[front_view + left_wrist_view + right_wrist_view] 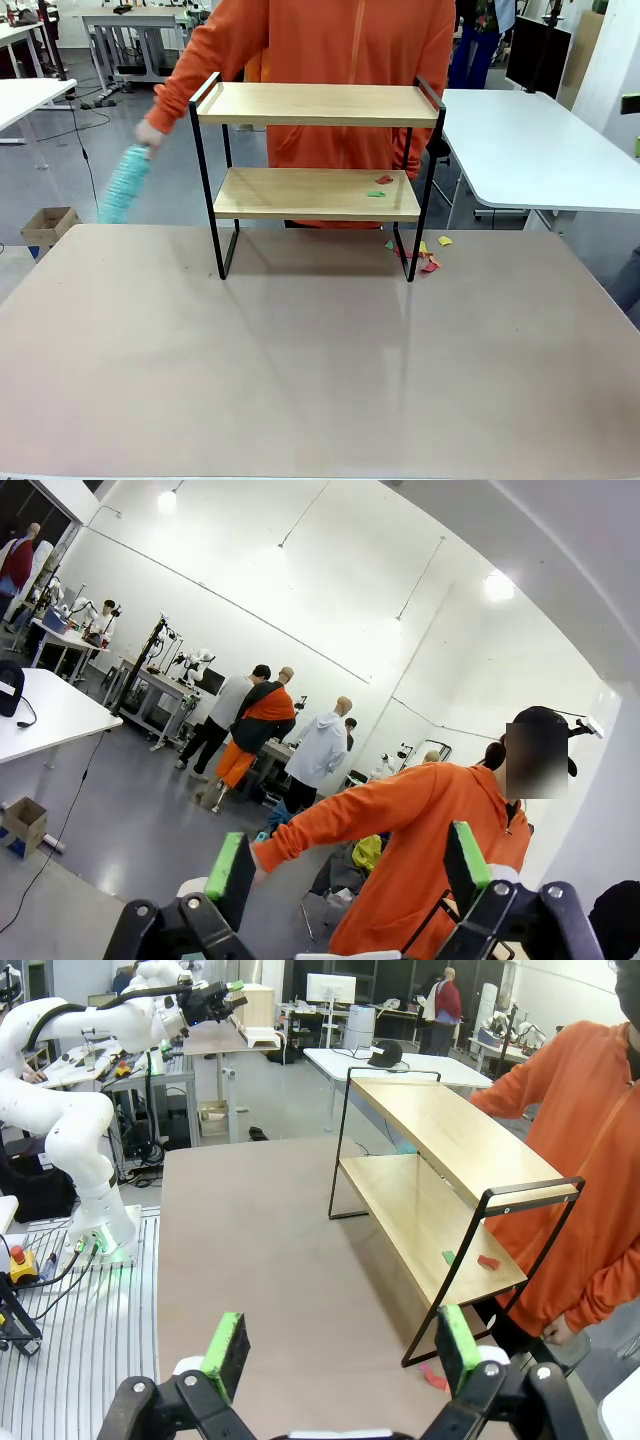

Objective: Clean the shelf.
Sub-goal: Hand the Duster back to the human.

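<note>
Shelf (316,150): stands on the brown table (300,380) toward its far edge, right in front of the person in orange (330,40).
Lower board: red and green paper scraps (380,185) lie at its right end.
Table by the shelf's right legs: more coloured scraps (425,255).
Person's hand (148,132): left of the shelf, holding a teal duster (125,185).
Left gripper (350,875): fingers spread, holding nothing.
Right gripper (340,1350): fingers spread, empty, above the table facing the shelf's end.

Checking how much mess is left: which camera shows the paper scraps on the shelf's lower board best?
The right wrist view: it looks down on the scraps on the shelf. The front view shows them smaller, at an angle. The left wrist view points above the table, at the person.
</note>
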